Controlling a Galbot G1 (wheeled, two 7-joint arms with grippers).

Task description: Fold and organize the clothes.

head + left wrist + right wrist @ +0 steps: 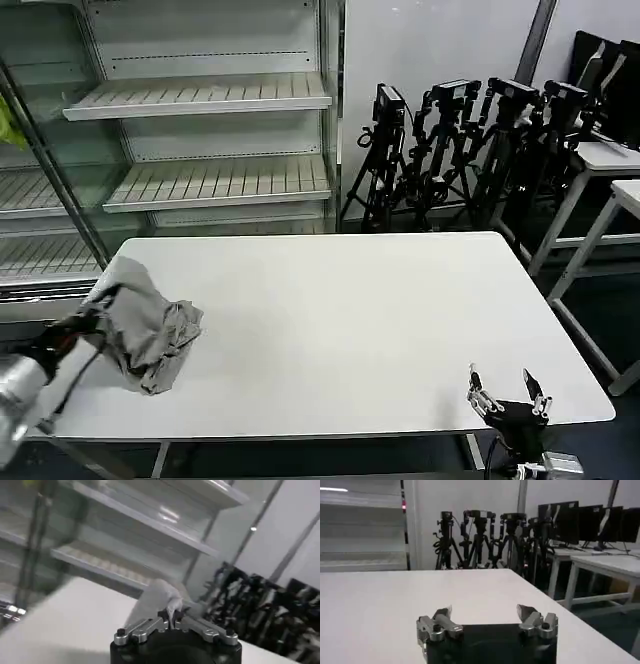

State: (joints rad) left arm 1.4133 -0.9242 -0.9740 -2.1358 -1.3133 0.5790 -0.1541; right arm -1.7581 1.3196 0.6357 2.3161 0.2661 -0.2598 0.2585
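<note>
The white counter (340, 320) carried the crumpled grey T-shirt (145, 325) at its left edge — soft, light, best taken by hem or shoulders. The left gripper (174, 621) was clenched on it; the right gripper (508, 394) waited, jaws released.

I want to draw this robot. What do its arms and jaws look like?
The left arm is a silver-grey tube ending in a black wrist with a black cable along it. The left gripper and the right gripper share one design: a black block base carrying silver metal links with black bolts. The right one's jaws are slim, pointed metal prongs.
</note>
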